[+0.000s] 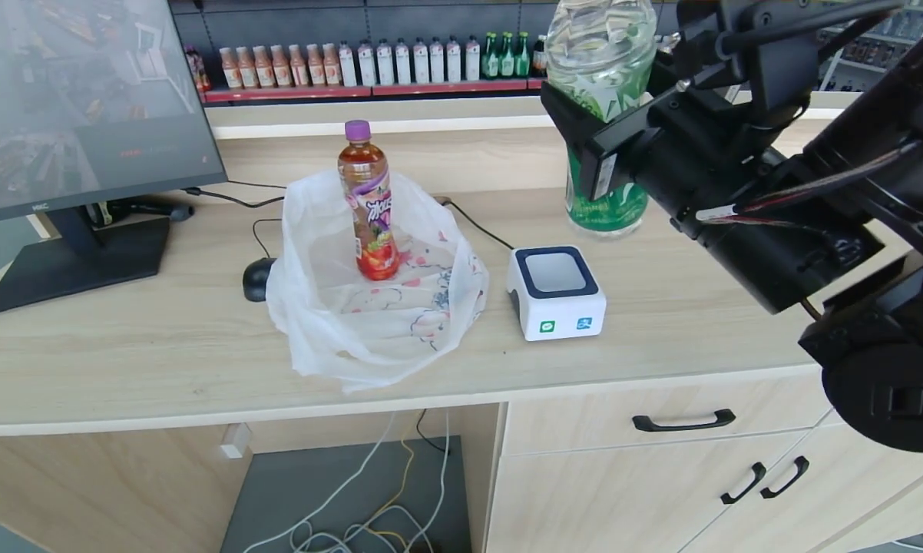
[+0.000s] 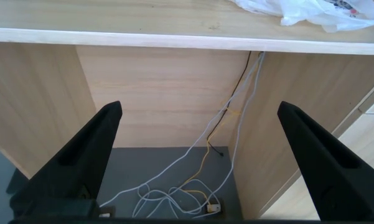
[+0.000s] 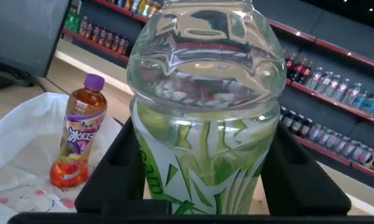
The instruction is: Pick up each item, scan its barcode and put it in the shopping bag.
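My right gripper clamps water bottle beyond scanner; fingers may hide barcode (no read). Left gripper spread, empty.

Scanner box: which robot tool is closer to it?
Right. The right tool holds a green-labelled bottle above the counter behind the scanner; the left tool sits in front of the counter edge.

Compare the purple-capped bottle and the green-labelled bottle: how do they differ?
The purple-capped bottle stands free inside the shopping bag; the green-labelled bottle sits between the jaws of the right gripper, outside the bag. The purple-capped bottle holds an orange-brown drink, the green-labelled bottle a clear one. Both are upright, transparent plastic.
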`<state>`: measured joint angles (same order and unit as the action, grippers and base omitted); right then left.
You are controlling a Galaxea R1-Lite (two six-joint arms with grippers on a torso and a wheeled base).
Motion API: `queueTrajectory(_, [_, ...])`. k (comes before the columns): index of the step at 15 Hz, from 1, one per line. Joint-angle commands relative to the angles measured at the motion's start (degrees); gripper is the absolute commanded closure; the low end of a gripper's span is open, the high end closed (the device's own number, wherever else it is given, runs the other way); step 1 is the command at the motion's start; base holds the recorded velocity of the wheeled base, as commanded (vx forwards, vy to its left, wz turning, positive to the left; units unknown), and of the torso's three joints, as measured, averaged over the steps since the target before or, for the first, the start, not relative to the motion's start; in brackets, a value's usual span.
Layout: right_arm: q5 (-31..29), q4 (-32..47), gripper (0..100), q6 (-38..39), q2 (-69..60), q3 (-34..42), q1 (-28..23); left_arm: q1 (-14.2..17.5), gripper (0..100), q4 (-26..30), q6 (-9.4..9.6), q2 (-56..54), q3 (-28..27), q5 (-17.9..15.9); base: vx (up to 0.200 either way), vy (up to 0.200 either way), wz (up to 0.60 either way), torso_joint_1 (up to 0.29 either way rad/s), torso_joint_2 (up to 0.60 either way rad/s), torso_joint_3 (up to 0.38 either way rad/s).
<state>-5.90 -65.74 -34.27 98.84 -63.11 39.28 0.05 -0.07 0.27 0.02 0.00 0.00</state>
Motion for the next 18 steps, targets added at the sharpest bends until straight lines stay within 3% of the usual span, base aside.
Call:
queueTrajectory(1, [2.6, 1.7, 100, -1.9, 2.8, -3.6, -0.1, 0.0, 0, 0.0, 0.00, 0.0, 0.0, 0.1, 0.000, 0.000, 0.00, 0.000, 0.00, 0.000])
queueTrajectory(4, [10.1, 5.7, 100, -7.3, 2.9, -4.4, -0.8, 0.0, 0, 0.0, 0.00, 0.0, 0.0, 0.0, 0.000, 0.000, 0.00, 0.000, 0.00, 0.000])
queueTrajectory(9, [21.5, 5.8, 100, -16.2, 3.8, -3.4, -4.6, 0.0, 0, 0.0, 0.00, 0.0, 0.0, 0.0, 0.000, 0.000, 0.00, 0.000, 0.00, 0.000])
queueTrajectory(18, [37.5, 5.7, 100, -21.2, 7.4, -3.2, -10.8, 0.0, 0, 0.0, 0.00, 0.0, 0.0, 0.1, 0.000, 0.000, 0.00, 0.000, 0.00, 0.000])
